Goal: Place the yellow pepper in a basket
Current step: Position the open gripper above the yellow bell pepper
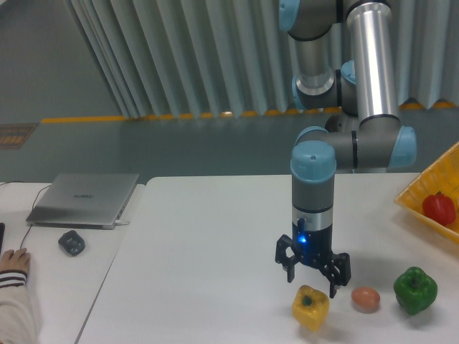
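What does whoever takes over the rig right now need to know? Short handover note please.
Gripper: open, empty, hanging just above the glossy yellow bell pepper, not touching it.
The yellow pepper sits on the white table near the front edge, left of a small reddish-orange round object and a green bell pepper.
Yellow-orange plastic basket: at the right edge, a red pepper inside.
Done: approach only.
Left: descend, grasp, carry right, release in basket.

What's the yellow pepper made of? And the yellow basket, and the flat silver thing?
The yellow pepper looks smooth and shiny with even colour, so it may be a plastic toy, though it could be real. The basket looks like hard plastic, judging by its bright colour and slatted wall. The laptop has a dull silver lid, probably metal or painted plastic.
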`<action>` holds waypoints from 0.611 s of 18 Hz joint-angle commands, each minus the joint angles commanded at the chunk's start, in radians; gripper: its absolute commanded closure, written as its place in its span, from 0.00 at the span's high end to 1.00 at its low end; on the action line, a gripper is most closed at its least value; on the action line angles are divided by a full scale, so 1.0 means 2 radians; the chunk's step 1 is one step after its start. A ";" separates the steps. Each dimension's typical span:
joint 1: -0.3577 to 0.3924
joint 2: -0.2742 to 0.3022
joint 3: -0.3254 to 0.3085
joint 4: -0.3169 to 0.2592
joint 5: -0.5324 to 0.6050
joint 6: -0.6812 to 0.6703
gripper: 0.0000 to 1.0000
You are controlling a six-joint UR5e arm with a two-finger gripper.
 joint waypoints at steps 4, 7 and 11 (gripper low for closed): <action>0.000 -0.004 0.000 0.000 -0.001 0.002 1.00; 0.000 -0.010 0.002 0.000 0.000 0.002 1.00; -0.003 -0.014 0.005 0.000 0.001 0.000 1.00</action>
